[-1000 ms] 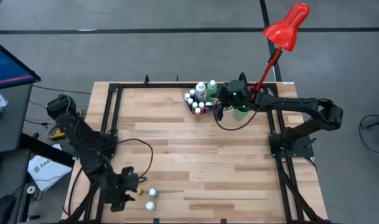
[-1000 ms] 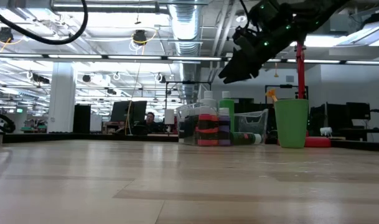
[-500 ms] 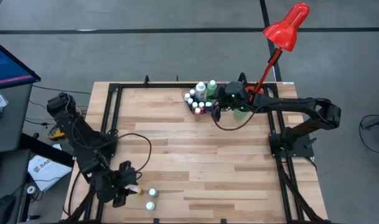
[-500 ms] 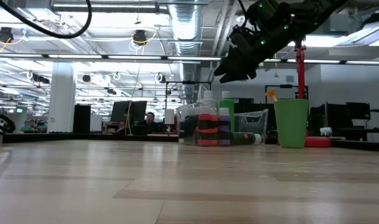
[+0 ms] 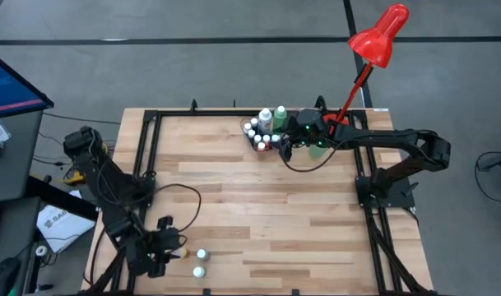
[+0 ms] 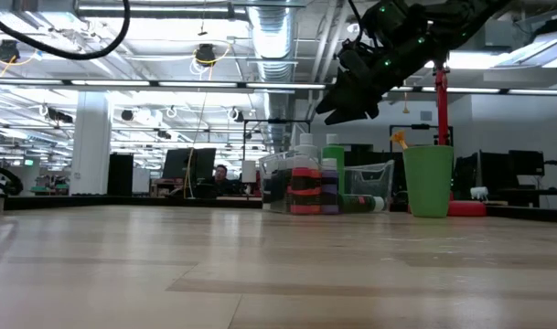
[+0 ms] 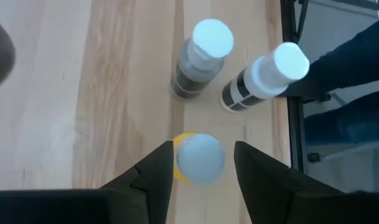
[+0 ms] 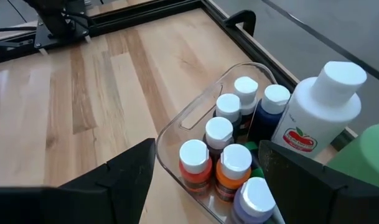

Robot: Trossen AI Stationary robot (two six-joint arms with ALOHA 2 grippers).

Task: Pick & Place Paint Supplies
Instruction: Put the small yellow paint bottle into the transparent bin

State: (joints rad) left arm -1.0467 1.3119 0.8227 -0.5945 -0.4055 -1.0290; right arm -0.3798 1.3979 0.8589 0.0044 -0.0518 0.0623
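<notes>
A yellow bottle [image 7: 198, 159] with a white cap sits between the two fingers of the left gripper [image 7: 200, 163], not gripped, at the near left corner of the tabletop [image 5: 266, 205], at about seven o'clock from the table's centre in the high view. Just ahead of it stand a grey-bodied bottle [image 7: 201, 57] and a striped bottle [image 7: 264, 76], the latter upright and close to the black frame rail [image 7: 294, 112]. Judged risk: should the grip fall on the rounded cap and shoulder, the bottle may twist or slip out if the arm swings quickly; a low carry toward twelve o'clock could also knock over the two neighbours. At about one o'clock from the table's centre, the clear tray [image 8: 195, 118] holds the other small bottles, among them orange ones [image 8: 194, 163], with a tall white bottle [image 8: 320, 106] and a green cup [image 6: 428, 180] beside it. The right gripper [image 8: 205, 165] hovers above this tray with its fingers spread wide and nothing between them, the tray directly beneath; a descent here could catch the crowded caps or shove the tray against the cup
</notes>
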